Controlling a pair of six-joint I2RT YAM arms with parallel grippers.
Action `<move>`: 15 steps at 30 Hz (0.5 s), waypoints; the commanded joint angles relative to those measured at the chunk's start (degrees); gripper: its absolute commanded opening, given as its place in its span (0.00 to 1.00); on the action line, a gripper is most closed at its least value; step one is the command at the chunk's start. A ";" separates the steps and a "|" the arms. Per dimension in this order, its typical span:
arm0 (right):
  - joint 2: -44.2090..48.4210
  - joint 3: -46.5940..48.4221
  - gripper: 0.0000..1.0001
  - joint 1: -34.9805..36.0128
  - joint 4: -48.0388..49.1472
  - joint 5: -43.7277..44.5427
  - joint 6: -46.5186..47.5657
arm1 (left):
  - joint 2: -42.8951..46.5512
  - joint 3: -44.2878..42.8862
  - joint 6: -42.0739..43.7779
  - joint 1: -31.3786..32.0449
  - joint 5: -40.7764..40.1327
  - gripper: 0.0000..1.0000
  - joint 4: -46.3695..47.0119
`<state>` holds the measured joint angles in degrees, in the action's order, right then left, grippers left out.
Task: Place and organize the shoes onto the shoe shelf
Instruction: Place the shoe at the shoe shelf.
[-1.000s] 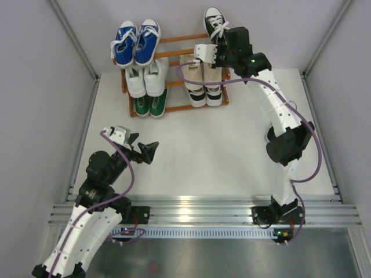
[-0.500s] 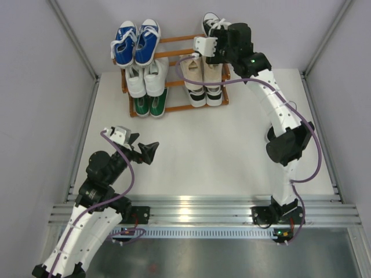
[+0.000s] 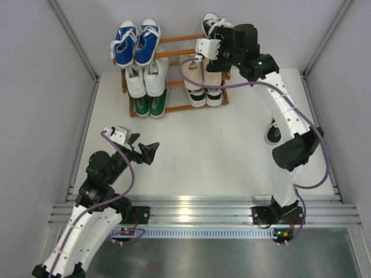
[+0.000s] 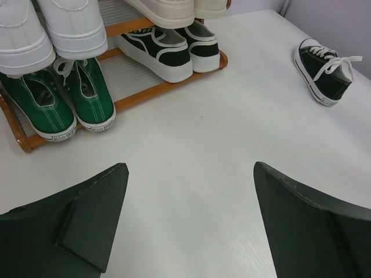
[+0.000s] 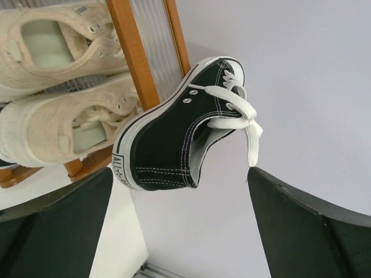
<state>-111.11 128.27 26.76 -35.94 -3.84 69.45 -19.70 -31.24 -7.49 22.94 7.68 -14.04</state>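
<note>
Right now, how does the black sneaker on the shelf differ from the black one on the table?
The shelved black sneaker leans its sole against the shoe shelf, beside the beige pair; the loose black sneaker stands flat on the table. The shelved one sits untouched inside the open right pincer; the loose one is unattended. Both: black canvas, white laces.

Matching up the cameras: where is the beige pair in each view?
Top external: beige pair on the shelf's right side, middle tier.
Left wrist: beige pair at the top edge, soles only.
Right wrist: beige pair on the left side.
Shared landmark: the shelf's wooden rails.
</note>
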 commanded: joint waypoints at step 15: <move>36.37 -37.51 0.99 -11.10 6.69 -3.10 -47.28 | 0.54 0.13 -0.42 -0.26 -1.27 0.98 1.39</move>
<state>-81.12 98.08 20.95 -30.35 -5.15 36.71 -19.62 -31.24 -7.55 22.94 7.22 -14.09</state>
